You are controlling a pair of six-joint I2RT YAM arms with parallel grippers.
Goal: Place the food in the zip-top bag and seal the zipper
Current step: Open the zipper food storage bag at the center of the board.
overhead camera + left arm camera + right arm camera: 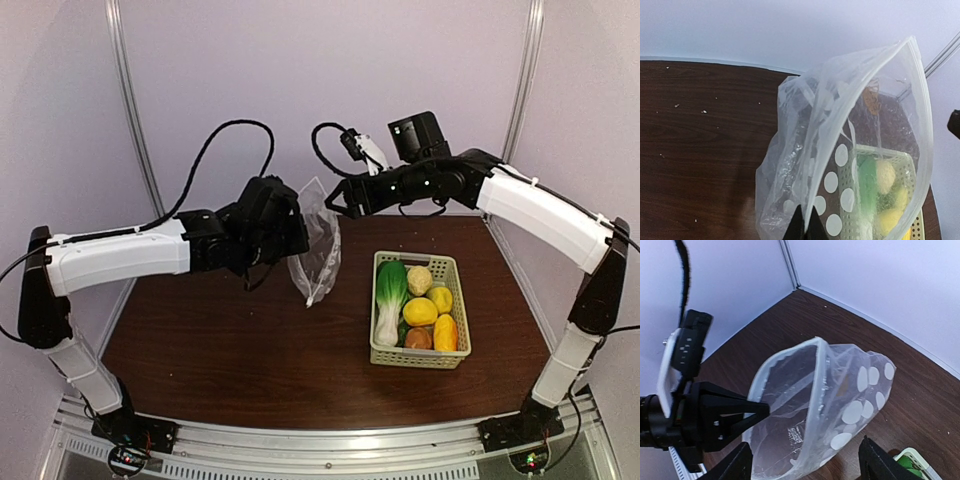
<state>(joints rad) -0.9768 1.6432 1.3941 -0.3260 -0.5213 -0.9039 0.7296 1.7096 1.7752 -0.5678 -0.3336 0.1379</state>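
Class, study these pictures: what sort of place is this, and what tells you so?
Probably a robot lab cell: two arms bolted at a wooden table, plain framed walls, toy food in a basket.

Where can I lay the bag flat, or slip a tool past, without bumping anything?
Widest bare table is near-left: between the hanging zip-top bag, the basket and the near edge. A narrower strip lies behind the basket, under the right arm. Crowded: around the bag's mouth, with left tool pinching it and right tool close by.
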